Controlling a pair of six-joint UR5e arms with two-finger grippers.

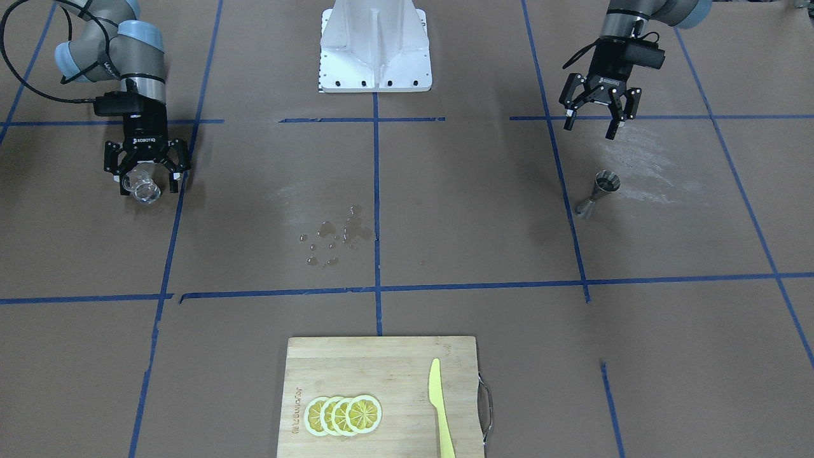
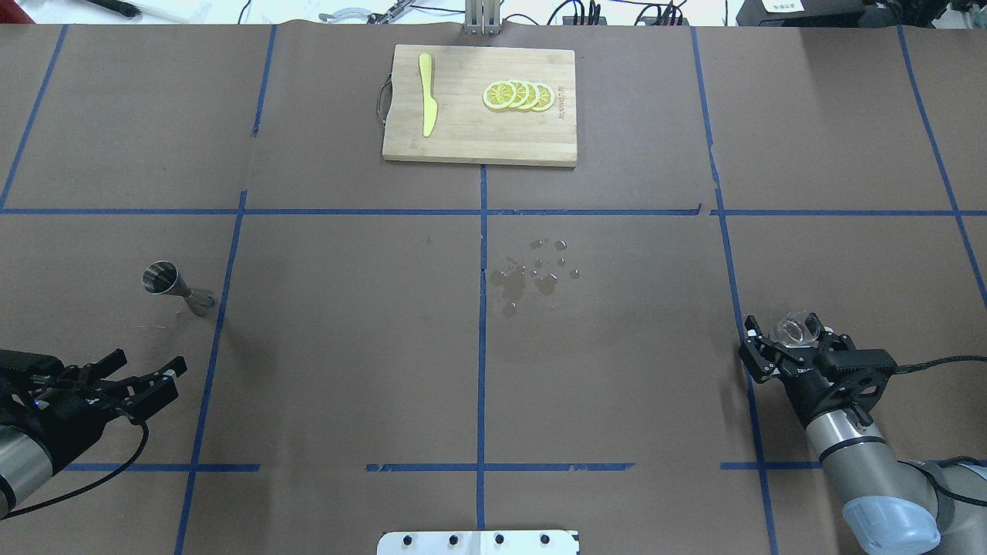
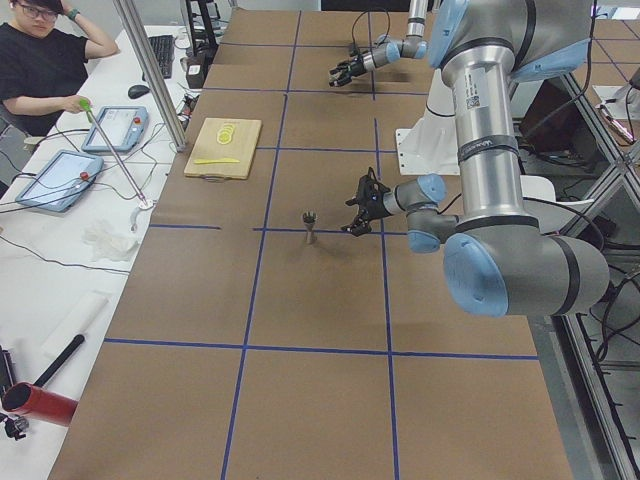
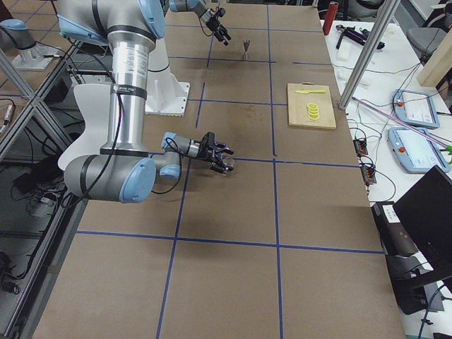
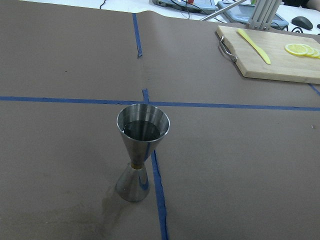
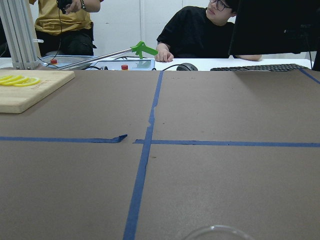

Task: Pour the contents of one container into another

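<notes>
Well, the right gripper (image 1: 147,181) had its fingers open around the clear glass cup (image 1: 142,188), down near the brown table (image 1: 267,191) at the robot's right end. Well apart from it, the steel jigger (image 1: 598,194) stood upright beside a blue tape line (image 1: 559,172), with liquid in its upper cone. The left gripper (image 1: 591,126) hung near it without touching, jaws spread wide and empty. Water drops (image 1: 334,238) lay mid-table, and a cutting board (image 1: 381,362) carried lemon slices (image 1: 343,415) and a yellow knife (image 1: 441,407).
</notes>
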